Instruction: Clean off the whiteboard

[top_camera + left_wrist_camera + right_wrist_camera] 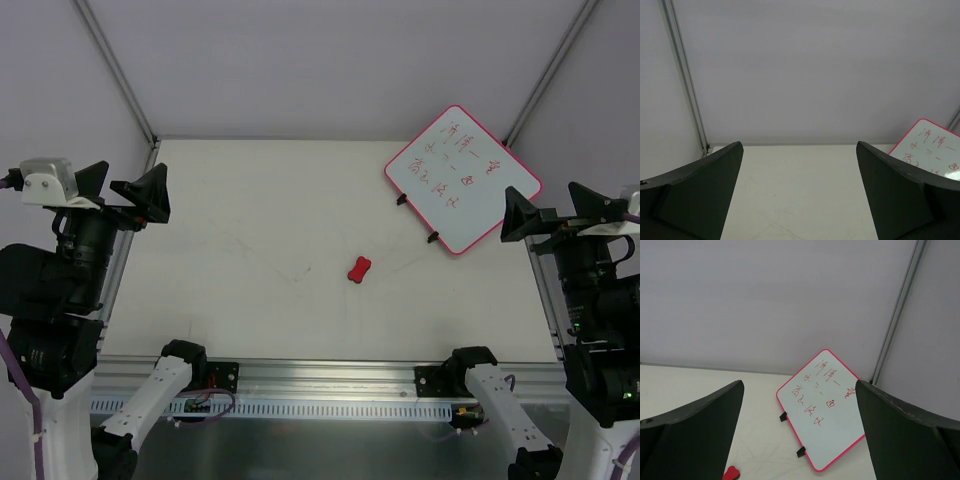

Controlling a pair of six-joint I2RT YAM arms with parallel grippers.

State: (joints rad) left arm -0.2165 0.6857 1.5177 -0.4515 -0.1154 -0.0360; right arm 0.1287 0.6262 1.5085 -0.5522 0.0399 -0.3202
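The whiteboard [462,178] leans back at the table's back right, turned like a diamond, with a pink-red frame, red handwriting and two black clips on its left edge. It also shows in the right wrist view [821,408] and partly in the left wrist view [932,149]. A small red bone-shaped eraser [360,270] lies near the table's middle; its tip shows in the right wrist view [731,473]. My left gripper [122,187] is open and empty at the far left. My right gripper [545,215] is open and empty at the far right, beside the board.
Grey enclosure walls with metal corner posts [115,68] ring the white table [250,250]. An aluminium rail [330,378] runs along the near edge between the arm bases.
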